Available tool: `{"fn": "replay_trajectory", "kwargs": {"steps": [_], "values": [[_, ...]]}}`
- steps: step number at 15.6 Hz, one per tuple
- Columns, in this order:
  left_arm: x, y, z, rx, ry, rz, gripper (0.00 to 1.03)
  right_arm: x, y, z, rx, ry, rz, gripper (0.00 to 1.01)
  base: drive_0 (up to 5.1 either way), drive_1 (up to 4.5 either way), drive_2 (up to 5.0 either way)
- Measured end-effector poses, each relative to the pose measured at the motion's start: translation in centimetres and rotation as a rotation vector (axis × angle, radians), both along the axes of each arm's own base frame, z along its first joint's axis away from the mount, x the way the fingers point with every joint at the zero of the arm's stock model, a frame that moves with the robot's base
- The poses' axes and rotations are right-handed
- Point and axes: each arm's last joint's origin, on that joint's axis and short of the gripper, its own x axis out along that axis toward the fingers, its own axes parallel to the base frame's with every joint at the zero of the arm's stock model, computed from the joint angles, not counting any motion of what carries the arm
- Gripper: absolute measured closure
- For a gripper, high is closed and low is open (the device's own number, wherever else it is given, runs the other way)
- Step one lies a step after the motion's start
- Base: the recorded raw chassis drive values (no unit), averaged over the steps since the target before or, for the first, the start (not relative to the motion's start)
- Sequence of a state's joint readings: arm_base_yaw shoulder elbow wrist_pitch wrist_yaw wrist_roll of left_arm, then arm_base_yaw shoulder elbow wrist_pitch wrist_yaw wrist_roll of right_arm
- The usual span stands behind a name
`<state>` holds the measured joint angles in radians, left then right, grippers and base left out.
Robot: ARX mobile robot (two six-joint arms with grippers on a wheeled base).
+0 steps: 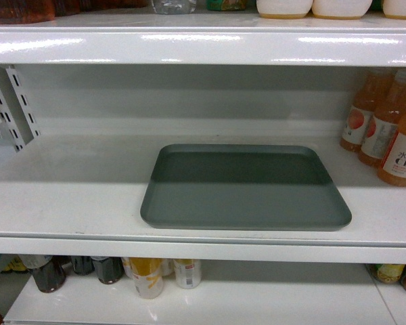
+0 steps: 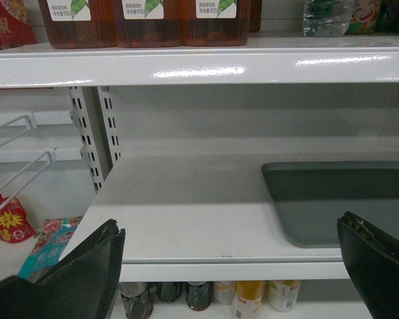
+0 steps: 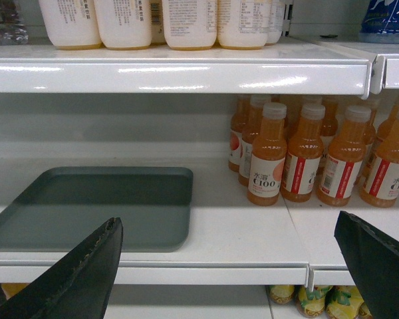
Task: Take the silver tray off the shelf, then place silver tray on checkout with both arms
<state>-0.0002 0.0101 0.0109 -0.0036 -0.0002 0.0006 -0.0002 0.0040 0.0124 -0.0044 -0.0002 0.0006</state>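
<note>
Black fingers [image 2: 73,279] of the left hand [image 2: 229,266] fill the near corners of its wrist view, spread wide with nothing between them; the right hand [image 3: 229,266] is spread the same way and also empty, short of the shelf [image 1: 203,237]. The dark grey-green tray [image 1: 243,186] lies flat on the middle shelf board, its near edge close behind the front lip, orange juice bottles [image 1: 389,128] well apart to its right. It looks stiff, thin and fairly light, with a smooth surface that could slide; the low raised rim at its left and right short sides seems the natural hold, one hand on each. Only the head view shows the tray whole, but neither hand. The left wrist view adds a perforated upright bracket [image 2: 93,136] and packets to the far left; the right wrist view shows the juice bottles clearly. The checkout appears in no view.
</note>
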Motion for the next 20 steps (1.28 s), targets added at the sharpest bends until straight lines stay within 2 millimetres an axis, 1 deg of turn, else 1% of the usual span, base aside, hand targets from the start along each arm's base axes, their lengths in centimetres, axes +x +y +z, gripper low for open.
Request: {"fn": "replay_trajectory", "kwargs": {"steps": [20], "values": [[0.00,0.00,0.00,0.000,0.000,0.000,0.05,0.00,0.00,0.00,0.000,0.000,0.000,0.03,0.0,0.00,0.0]]}}
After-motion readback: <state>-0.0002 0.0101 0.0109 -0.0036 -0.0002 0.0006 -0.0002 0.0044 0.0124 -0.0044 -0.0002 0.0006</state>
